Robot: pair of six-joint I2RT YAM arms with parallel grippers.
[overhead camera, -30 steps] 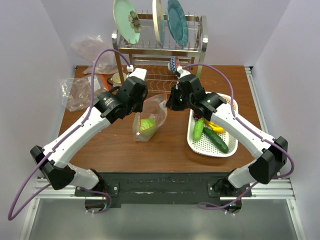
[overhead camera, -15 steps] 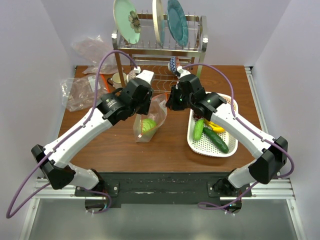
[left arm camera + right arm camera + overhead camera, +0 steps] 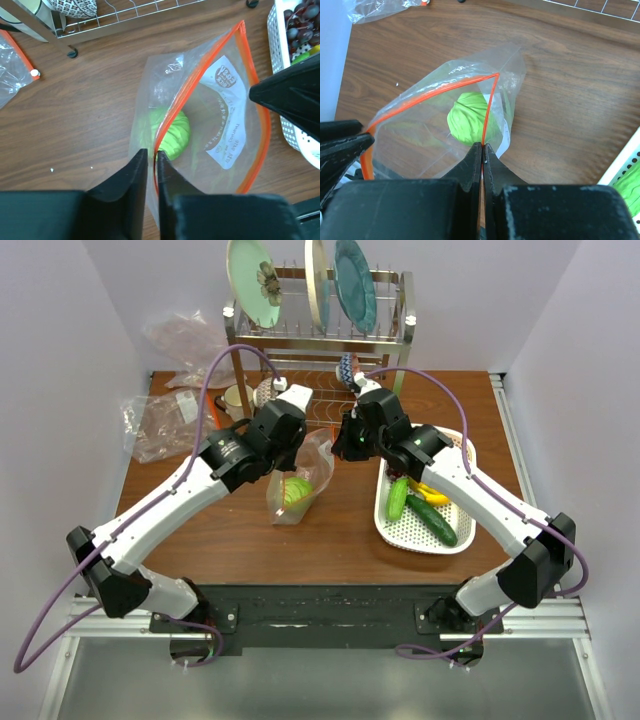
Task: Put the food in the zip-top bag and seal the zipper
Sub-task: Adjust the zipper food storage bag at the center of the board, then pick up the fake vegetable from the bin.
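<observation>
2 wrist views show the cabbage (image 3: 470,117) (overhead too) inside the bag (image 3: 225,125).

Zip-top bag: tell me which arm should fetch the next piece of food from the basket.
Right, probably. Its gripper sits next to the white basket of cucumbers. The right gripper pinches the zip-top bag's orange rim and the left is closing on it, so the left gripper would have to hold the mouth open alone.

Even, bright overhead lighting; all three views sharp.
Soft, short shadows lie on the brown wooden table (image 3: 240,530); pale glare streaks the clear thin plastic bag with the orange-red mouth strip (image 3: 227,120); the black near fingers (image 3: 470,165) look slightly soft-focused.
</observation>
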